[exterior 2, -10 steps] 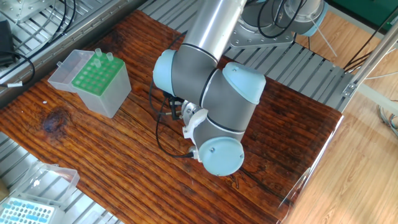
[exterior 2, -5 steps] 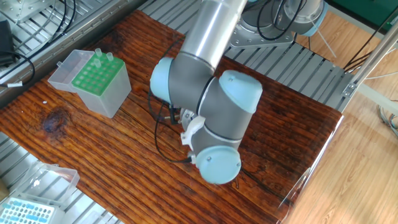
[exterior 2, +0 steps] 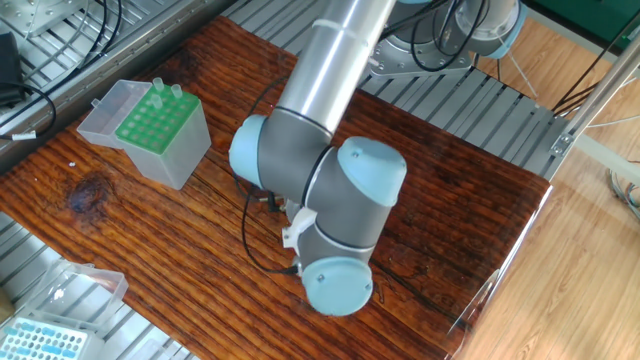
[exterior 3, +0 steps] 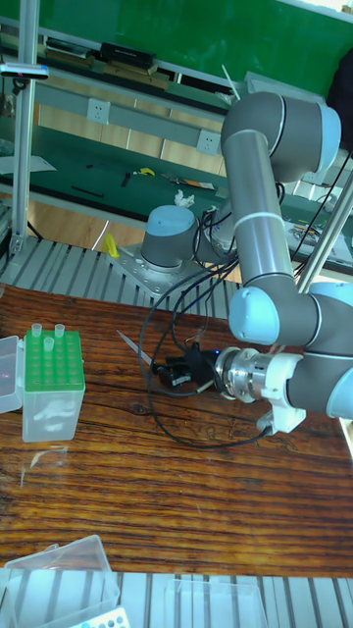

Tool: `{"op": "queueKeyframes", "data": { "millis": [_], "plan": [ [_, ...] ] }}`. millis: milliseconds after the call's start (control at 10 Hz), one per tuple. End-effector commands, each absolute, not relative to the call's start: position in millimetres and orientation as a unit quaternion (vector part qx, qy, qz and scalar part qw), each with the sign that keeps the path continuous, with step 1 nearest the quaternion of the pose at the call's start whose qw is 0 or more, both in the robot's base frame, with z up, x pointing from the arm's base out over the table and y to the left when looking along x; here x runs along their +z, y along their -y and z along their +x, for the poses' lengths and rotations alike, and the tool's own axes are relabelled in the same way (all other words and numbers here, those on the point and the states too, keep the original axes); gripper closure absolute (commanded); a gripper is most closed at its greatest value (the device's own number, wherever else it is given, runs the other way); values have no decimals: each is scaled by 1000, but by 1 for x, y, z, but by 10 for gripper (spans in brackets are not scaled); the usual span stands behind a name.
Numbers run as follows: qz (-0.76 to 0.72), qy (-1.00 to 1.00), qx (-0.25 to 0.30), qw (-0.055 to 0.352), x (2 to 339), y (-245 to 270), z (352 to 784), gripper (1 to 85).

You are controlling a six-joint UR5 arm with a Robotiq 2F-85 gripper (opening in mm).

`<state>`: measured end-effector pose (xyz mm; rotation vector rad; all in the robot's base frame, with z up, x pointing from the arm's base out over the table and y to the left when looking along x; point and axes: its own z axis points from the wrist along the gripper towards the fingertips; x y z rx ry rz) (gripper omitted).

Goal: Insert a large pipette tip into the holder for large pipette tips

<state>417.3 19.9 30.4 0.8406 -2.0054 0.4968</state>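
Note:
The holder for large pipette tips (exterior 2: 160,130) (exterior 3: 49,388) is a translucent box with a green grid top, its clear lid open, and two tips standing in its back row. A large pipette tip (exterior 3: 130,346) shows as a thin pale cone, slanting from upper left down to the black fingers of my gripper (exterior 3: 159,371). Its lower end meets the fingertips. Whether it lies on the wood or is held, I cannot tell. The gripper points left toward the holder, roughly a hand's width from it. In the fixed view the arm hides both gripper and tip.
A flatter box with a light-blue grid (exterior 2: 40,342) and a clear lid (exterior 3: 59,579) sits off the wooden table's near corner. Black cables (exterior 3: 162,412) loop on the wood below the gripper. The robot base (exterior 3: 169,240) stands behind.
The wrist and forearm have swung down and left in the fixed view, moving toward the table's front edge. The holder and the light-blue box have not moved.

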Motion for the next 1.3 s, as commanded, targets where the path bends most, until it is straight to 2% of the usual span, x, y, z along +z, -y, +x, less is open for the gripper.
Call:
{"op": "queueKeyframes", "data": {
  "millis": [0, 1200],
  "plan": [
    [329, 810, 187, 448, 24, -30, 420, 460],
    [315, 804, 212, 458, 16, -15, 420, 463]
  ]
}}
